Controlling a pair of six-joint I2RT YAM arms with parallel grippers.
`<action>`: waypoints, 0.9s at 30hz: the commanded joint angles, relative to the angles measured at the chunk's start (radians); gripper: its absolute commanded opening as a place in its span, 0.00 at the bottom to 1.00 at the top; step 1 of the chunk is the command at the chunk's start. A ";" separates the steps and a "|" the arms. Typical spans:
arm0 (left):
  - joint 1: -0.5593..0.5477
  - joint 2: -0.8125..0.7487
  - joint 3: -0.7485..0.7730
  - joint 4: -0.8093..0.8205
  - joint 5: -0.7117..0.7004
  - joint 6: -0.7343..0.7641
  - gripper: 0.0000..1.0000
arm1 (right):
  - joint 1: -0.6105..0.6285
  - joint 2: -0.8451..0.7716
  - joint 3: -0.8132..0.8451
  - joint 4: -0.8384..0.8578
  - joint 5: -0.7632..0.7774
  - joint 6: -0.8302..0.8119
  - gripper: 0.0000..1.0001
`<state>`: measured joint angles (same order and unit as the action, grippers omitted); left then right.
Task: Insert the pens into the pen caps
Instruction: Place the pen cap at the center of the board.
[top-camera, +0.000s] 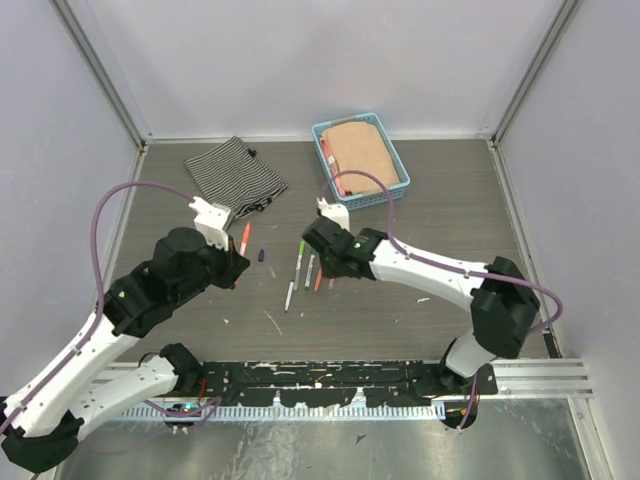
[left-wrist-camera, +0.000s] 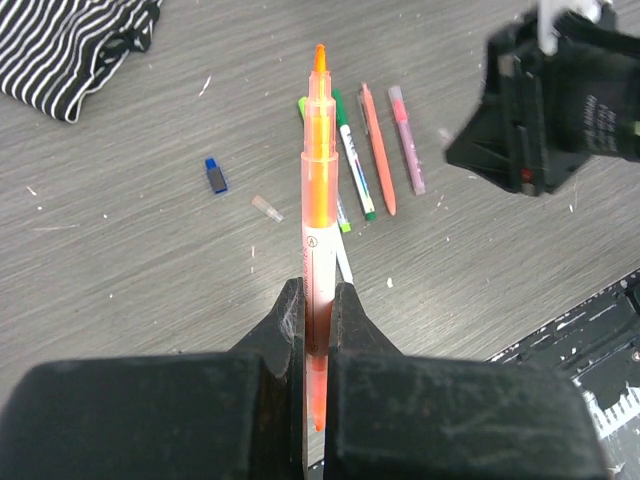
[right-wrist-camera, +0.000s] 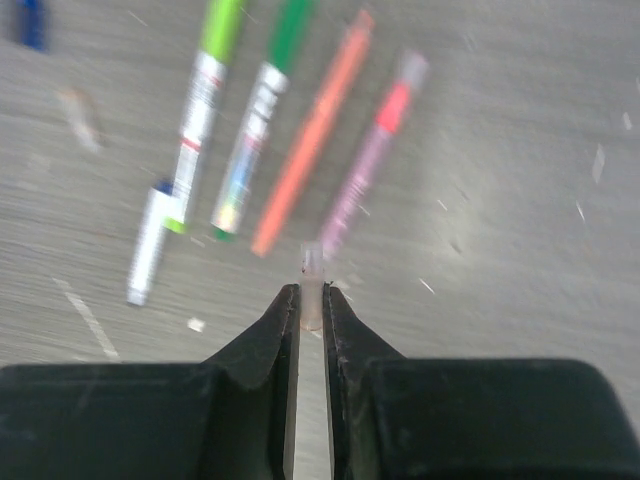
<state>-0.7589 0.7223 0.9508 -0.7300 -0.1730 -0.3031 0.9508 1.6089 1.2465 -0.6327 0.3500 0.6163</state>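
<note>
My left gripper (left-wrist-camera: 318, 305) is shut on an uncapped orange pen (left-wrist-camera: 318, 200) and holds it above the table, tip pointing away; it also shows in the top view (top-camera: 238, 262). My right gripper (right-wrist-camera: 312, 300) is shut on a small clear pale cap (right-wrist-camera: 312, 280), just above the near ends of the pens, and shows in the top view (top-camera: 326, 268). On the table lie a light green pen (right-wrist-camera: 205, 90), a dark green pen (right-wrist-camera: 262, 105), an orange pen (right-wrist-camera: 312, 140), a pink pen (right-wrist-camera: 372, 150) and a white pen (right-wrist-camera: 150, 245). A dark blue cap (left-wrist-camera: 215, 176) and a pale cap (left-wrist-camera: 267, 208) lie left of them.
A striped cloth (top-camera: 235, 175) lies at the back left. A blue basket (top-camera: 322, 135) with a tan cloth stands at the back, behind the right arm. The two grippers are close together over the middle of the table. A black rail (top-camera: 330, 375) runs along the near edge.
</note>
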 joint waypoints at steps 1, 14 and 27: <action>0.003 0.028 0.021 0.044 0.019 -0.008 0.00 | -0.010 -0.140 -0.194 -0.032 -0.030 0.089 0.08; 0.003 0.085 0.036 0.036 0.015 0.011 0.00 | -0.010 -0.268 -0.467 -0.053 -0.202 0.130 0.09; 0.003 0.079 0.032 0.026 -0.008 0.015 0.00 | -0.011 -0.144 -0.478 -0.013 -0.223 0.108 0.10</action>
<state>-0.7589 0.8135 0.9539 -0.7227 -0.1696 -0.2989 0.9386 1.4475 0.7624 -0.6735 0.1371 0.7357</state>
